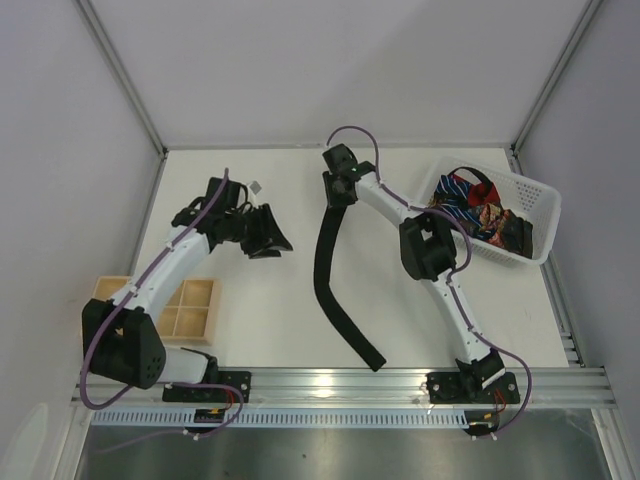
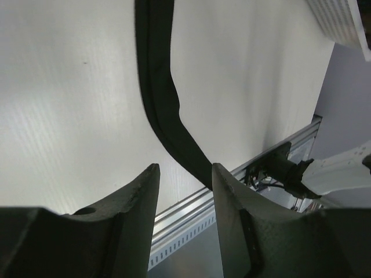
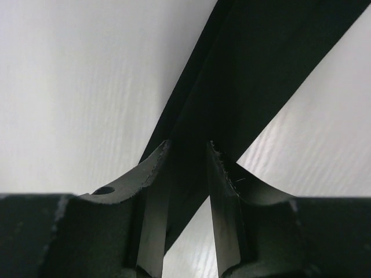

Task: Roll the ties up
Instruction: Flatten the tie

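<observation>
- While the right arm stretches from the near edge of the white table toward its far middle, the left arm folds back over a wooden compartment tray, wrist turned rightward.
- White lattice basket, far right, holds the other ties in a heap; only the overhead view shows them.
- Black tie curves from the right gripper across the table's middle to near the front rail.
- Right wrist and overhead views show that pincer at the black tie's fabric.
- Left gripper: its wrist view shows jaws apart and empty, the tie lying beyond them.
</observation>
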Tool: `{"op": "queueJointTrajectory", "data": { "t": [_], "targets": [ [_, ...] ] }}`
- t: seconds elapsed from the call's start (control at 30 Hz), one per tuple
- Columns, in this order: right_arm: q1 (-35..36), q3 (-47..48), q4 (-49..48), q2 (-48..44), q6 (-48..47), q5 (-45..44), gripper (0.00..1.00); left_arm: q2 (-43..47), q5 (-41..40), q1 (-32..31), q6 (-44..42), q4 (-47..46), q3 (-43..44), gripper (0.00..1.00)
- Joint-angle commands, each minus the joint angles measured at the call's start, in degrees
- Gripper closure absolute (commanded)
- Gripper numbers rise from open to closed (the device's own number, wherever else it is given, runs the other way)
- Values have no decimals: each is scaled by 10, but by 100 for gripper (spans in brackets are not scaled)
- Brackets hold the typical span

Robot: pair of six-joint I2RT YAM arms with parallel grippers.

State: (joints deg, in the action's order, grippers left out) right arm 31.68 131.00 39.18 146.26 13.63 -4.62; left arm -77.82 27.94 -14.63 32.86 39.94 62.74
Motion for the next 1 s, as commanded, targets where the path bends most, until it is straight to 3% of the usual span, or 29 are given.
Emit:
{"op": "queueJointTrajectory", "data": {
  "t": [0.0, 0.3, 0.4, 0.47, 0.57, 0.77, 0.97],
  "targets": [
    [-36, 40, 49, 51, -8, -86, 64, 3, 33, -55, 33, -50, -12, 53],
    [-105, 129, 23, 58, -48, -42, 58, -149, 35, -206, 80, -123, 31, 53],
    [-116, 127, 7, -1, -22, -8, 52, -190, 34, -245, 96, -133, 60, 57],
    [-116, 112, 1, -36, -4, 2, 41, -211, 36, -266, 113, -158, 63, 60],
    [-117, 107, 22, -97, 15, 29, 40, -239, 43, -287, 117, -169, 74, 68],
    [-118, -46, 32, -229, 53, 90, 45, -299, 49, -298, 89, -141, 82, 88],
    [-116, -193, 27, -311, 59, 129, 48, -332, 64, -299, 41, -102, 64, 90]
  ]
}}
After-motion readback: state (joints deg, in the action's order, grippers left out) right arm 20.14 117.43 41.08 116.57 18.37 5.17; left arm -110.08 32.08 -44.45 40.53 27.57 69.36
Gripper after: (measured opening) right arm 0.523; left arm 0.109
